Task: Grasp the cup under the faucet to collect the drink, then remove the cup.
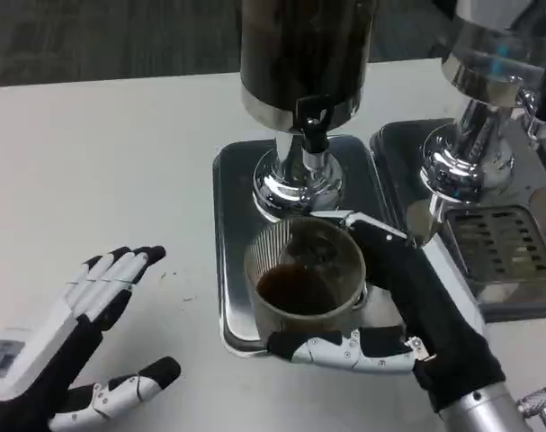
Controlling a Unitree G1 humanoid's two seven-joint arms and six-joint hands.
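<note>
A clear ribbed cup (306, 277) holding dark drink is held above the steel drip tray (236, 175), just below the black faucet (312, 123) of the dark dispenser (306, 54). My right hand (407, 315) wraps the cup from the right, with fingers behind it and the thumb across its front. My left hand (70, 346) hovers over the white table at the lower left, fingers spread, holding nothing.
The dispenser's chrome base (297, 184) stands on the tray behind the cup. A second chrome dispenser (475, 135) with its own tray and slotted grate (502, 243) sits at the right. Bare table spreads to the left.
</note>
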